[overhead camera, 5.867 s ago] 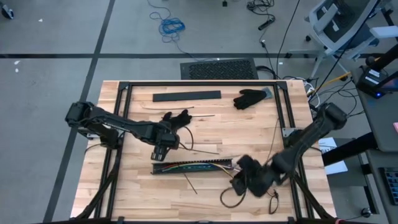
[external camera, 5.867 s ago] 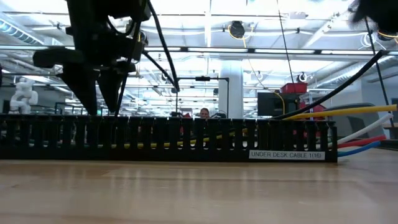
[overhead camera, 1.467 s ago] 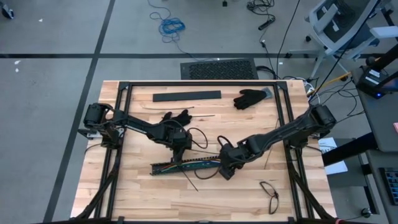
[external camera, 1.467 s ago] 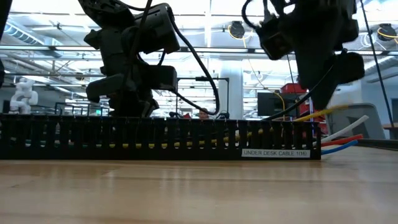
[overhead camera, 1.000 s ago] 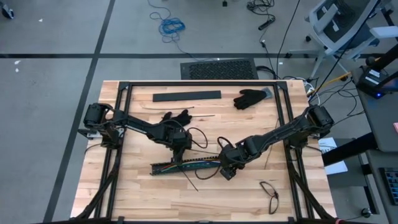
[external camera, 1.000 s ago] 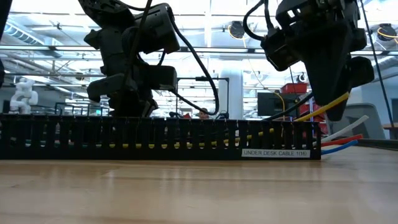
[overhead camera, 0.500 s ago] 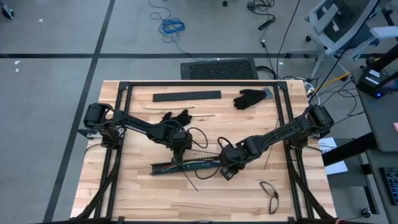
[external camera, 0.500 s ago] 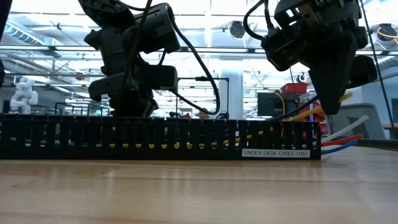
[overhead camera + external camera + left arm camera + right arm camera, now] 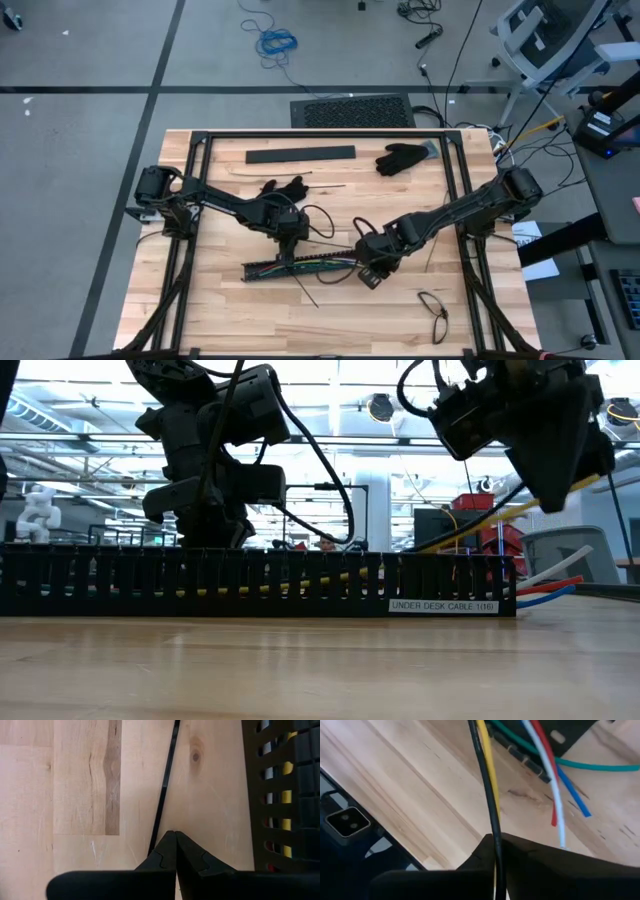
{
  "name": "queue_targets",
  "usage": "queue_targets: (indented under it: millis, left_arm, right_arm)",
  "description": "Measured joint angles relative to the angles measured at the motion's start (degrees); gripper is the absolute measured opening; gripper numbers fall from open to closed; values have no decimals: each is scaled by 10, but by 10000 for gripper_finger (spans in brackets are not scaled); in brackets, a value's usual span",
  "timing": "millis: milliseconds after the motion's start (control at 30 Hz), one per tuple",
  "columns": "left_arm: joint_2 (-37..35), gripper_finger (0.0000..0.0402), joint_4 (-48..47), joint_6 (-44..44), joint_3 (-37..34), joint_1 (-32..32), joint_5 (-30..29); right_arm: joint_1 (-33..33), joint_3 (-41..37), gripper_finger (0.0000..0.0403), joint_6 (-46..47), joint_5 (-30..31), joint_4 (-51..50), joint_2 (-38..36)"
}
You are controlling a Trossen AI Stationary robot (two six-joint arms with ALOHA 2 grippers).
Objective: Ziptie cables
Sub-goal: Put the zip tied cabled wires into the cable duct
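A long black slotted bar lies across the middle of the table with the coloured cables running inside it. At its right end, red, white, blue and green cables spill out onto the wood. My right gripper is shut on a black and a yellow cable above that end. My left gripper is shut just behind the bar, its tips hidden by the bar in the low view. A thin black strip lies on the wood and runs in under its fingers. My left gripper's shut fingers stand over the near end of the thin black strip; whether they touch it I cannot tell. My right gripper pinches the black cable and the yellow cable side by side between its two fingers, slanting down from above. The cables lie along the fingers. Both rise slanting out of the bar's right end, clear of the table.
A flat black bar and a black glove lie at the far side, and another glove lies by the left arm. A small cable loop lies near the front right. Black frame rails border the table.
My right gripper has shut on the black and yellow cables, which stood between its open fingers a second ago. It has then risen a little, drawing them up out of the bar's right end. The bar and the left arm have kept still for the last second.
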Motion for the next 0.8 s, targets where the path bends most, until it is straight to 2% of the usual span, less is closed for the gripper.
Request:
queue_targets:
  millis: [367,800]
  left_arm:
    - [0,1,-2,0,0,-1,0]
    - [-1,1,-8,0,0,-1,1]
  right_arm:
    - [-23,0,8,-28,21,-36,-7]
    - [-37,0,9,-57,84,-63,-6]
